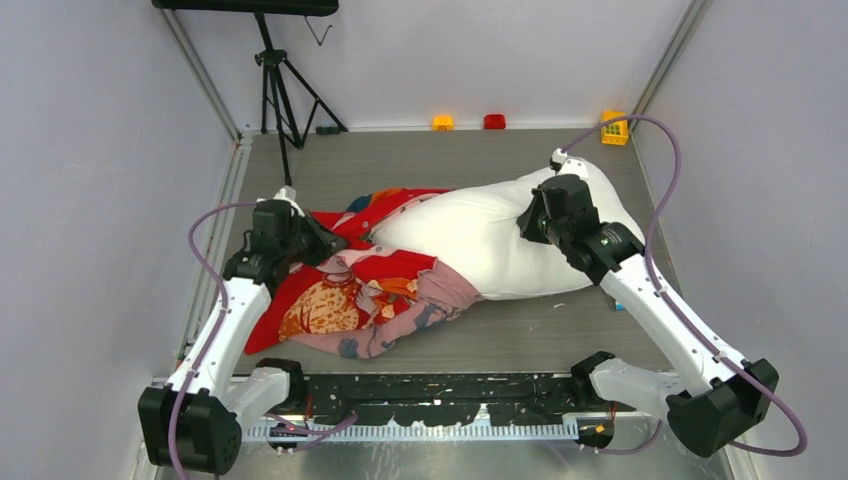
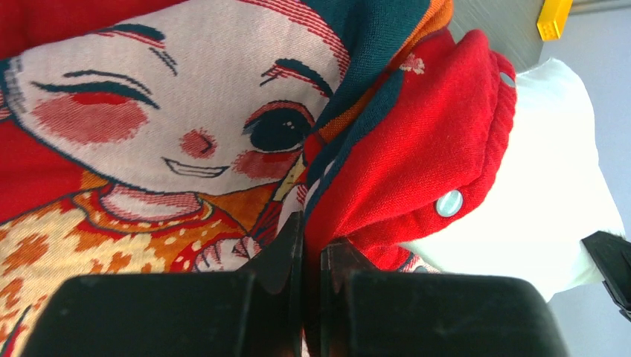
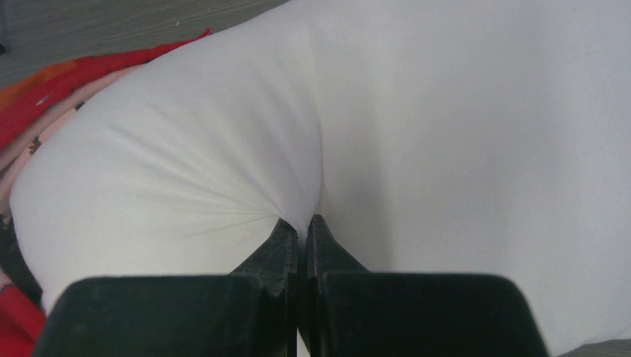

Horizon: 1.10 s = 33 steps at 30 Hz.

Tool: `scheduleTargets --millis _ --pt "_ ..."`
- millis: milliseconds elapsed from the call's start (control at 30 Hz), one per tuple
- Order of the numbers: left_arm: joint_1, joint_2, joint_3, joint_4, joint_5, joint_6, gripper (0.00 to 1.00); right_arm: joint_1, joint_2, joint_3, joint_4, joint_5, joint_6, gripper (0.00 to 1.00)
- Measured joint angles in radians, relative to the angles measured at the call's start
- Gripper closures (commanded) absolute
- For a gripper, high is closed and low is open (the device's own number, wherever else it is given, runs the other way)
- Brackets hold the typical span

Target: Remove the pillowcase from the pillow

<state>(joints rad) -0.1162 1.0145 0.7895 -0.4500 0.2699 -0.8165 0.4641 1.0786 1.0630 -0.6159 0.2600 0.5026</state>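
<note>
Now my left pincer (image 2: 311, 234) is clamped on a fold of the red knitted pillowcase (image 1: 330, 300) printed with cartoon children, which lies bunched at the left of the grey table (image 1: 540, 335). My right pincer (image 3: 303, 227) pinches a tuck of the plump white pillow (image 1: 480, 240), which lies mostly bare, its left end inside the cover.

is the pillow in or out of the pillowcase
Mostly out: the pillow lies bare, and the pillowcase bunches over only one end.
</note>
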Motion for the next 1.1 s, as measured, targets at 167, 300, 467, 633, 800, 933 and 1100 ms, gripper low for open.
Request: scheduleTargets --millis 167,300,467,633,800,933,1100 --pt "-0.002 -0.068 0.026 -0.069 -0.108 -0.016 1.00 -0.052 -0.006 -0.001 0.002 -0.061 0.039 1.00" --pt "-0.002 -0.102 0.068 -0.116 -0.180 -0.013 1.00 -0.074 -0.039 -0.003 0.002 -0.089 0.080 1.00" --pt "-0.002 -0.124 0.124 -0.147 -0.218 0.008 1.00 -0.110 -0.109 -0.009 0.003 -0.106 0.119 1.00" --pt "0.002 -0.104 0.147 -0.125 -0.145 0.101 0.46 -0.140 -0.144 -0.010 0.005 -0.152 0.125 1.00" --pt "0.044 0.034 0.268 -0.155 -0.087 0.191 0.01 -0.212 -0.052 0.012 -0.002 -0.121 0.151 1.00" --pt "-0.089 0.060 0.334 -0.208 -0.093 0.229 0.00 -0.243 0.021 0.008 0.035 -0.090 0.204 1.00" --pt "-0.402 0.048 0.385 -0.282 -0.161 0.266 0.00 -0.244 0.061 0.007 0.102 -0.091 0.249 1.00"
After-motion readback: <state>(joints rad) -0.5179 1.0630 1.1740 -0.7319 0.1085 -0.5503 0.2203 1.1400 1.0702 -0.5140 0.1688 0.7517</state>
